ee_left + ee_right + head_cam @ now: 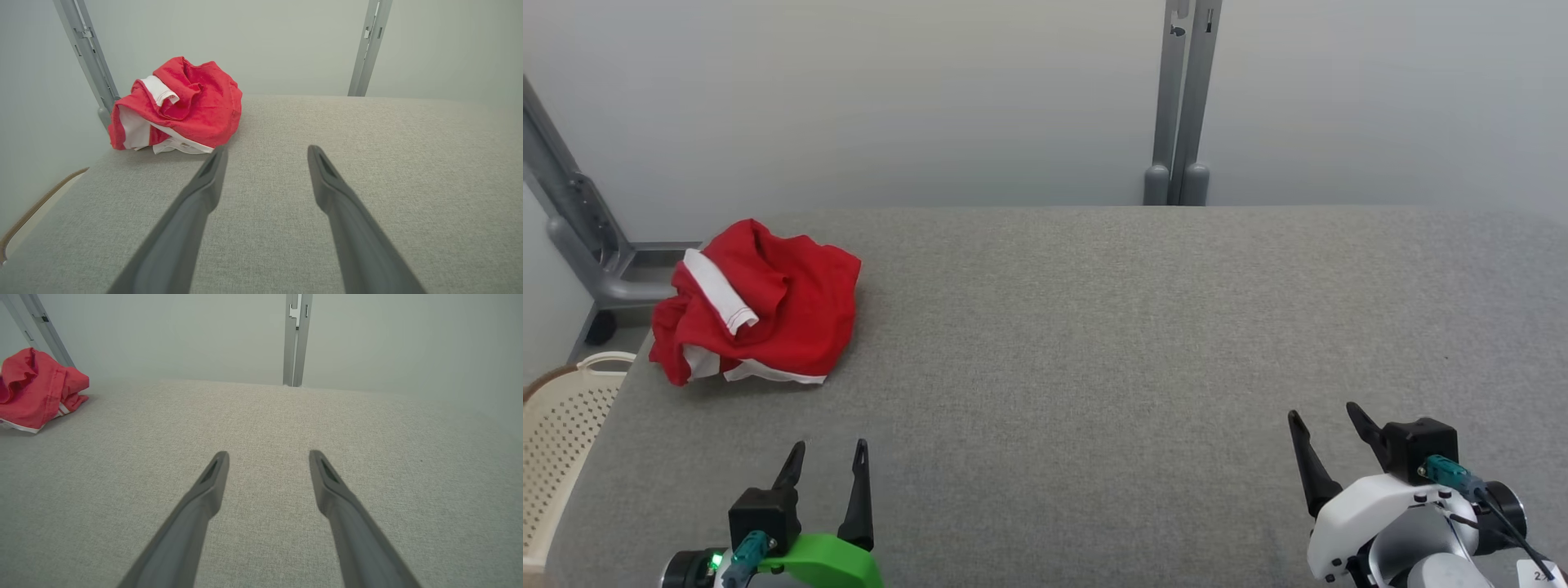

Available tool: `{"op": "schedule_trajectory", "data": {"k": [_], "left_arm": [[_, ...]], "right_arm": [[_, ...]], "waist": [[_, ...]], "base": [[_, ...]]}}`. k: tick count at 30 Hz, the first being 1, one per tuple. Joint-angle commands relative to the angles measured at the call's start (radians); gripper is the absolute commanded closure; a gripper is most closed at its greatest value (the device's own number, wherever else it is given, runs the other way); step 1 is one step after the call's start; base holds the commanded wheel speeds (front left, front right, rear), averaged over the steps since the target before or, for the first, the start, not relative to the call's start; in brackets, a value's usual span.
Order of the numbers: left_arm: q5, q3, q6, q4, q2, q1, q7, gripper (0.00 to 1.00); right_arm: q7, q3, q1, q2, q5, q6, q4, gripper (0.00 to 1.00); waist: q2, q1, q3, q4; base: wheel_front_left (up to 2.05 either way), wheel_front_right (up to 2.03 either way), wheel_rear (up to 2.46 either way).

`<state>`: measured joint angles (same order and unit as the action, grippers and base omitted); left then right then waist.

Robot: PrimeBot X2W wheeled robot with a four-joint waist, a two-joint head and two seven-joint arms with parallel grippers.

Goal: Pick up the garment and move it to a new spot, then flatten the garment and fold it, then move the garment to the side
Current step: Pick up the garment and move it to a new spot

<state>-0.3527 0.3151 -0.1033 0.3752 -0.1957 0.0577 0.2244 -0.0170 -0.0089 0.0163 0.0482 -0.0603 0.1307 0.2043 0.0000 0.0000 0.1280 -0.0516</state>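
A grey, cloth-covered table (1094,343) is filling the head view from edge to edge, backing onto a plain pale wall (931,98) where a grey metal post (1180,106) is rising at upper centre and a slanted strut (572,220) is leaning in at far left. A cream perforated basket (564,425) is peeking in at the lower left edge. The garment (760,302) is lying at the table's upper left corner, bunched into a heap running slightly wider than deep, pointing no clear way; it is showing red cloth with a white band and white trim. The left gripper (832,445), bottom left, and the right gripper (1321,411), bottom right, are hovering with fingers spread wide, holding nothing
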Motion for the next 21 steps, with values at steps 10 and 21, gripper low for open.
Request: {"op": "schedule_trajectory", "data": {"k": [10, 21], "left_arm": [[-0.017, -0.016, -0.018, -0.035, -0.034, -0.006, -0.023, 0.00], [-0.021, -0.031, -0.042, -0.081, -0.066, -0.025, -0.035, 0.00]], "right_arm": [[0.041, -0.003, 0.005, 0.004, -0.040, 0.000, 0.016, 0.00], [0.081, 0.025, 0.012, 0.004, -0.082, 0.000, 0.049, 0.00]], "waist": [[0.0000, 0.0000, -0.003, -0.162], [0.0000, 0.0000, -0.008, -0.284]], "base": [[0.00, 0.00, 0.00], [0.00, 0.00, 0.00]]}}
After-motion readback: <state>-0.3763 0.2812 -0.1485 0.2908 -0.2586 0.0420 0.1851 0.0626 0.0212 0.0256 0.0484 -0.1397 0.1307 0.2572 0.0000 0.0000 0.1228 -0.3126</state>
